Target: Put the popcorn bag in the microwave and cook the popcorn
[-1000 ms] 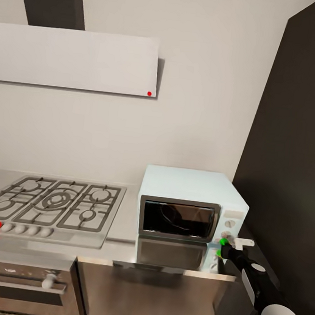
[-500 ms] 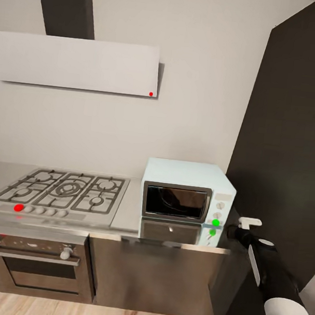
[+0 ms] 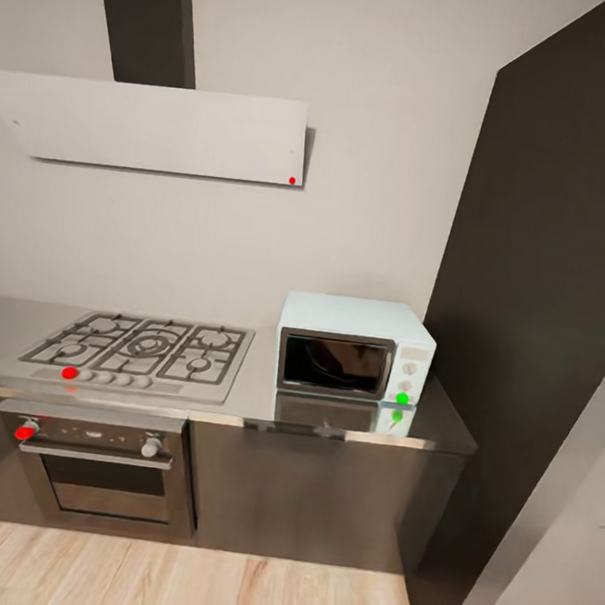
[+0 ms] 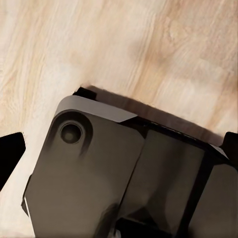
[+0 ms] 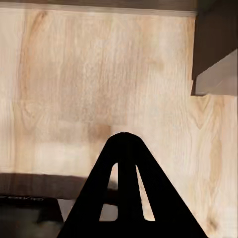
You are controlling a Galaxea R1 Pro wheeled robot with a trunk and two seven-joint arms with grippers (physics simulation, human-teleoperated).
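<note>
The dark tall panel (image 3: 545,300) fills the right of the head view; the glossy grey countertop (image 3: 255,400) runs across the middle. On it, right of centre, sits the boxy pale mint microwave (image 3: 354,347), door closed, green dot lit (likely heating). The bag is probably inside; I cannot see it behind the dark glass. Best now: wait, keep the microwave in sight. Right gripper (image 5: 126,148) points at pale wood-grain floor (image 5: 99,74), fingers meeting, holding nothing. Left gripper's state: cannot tell.
</note>
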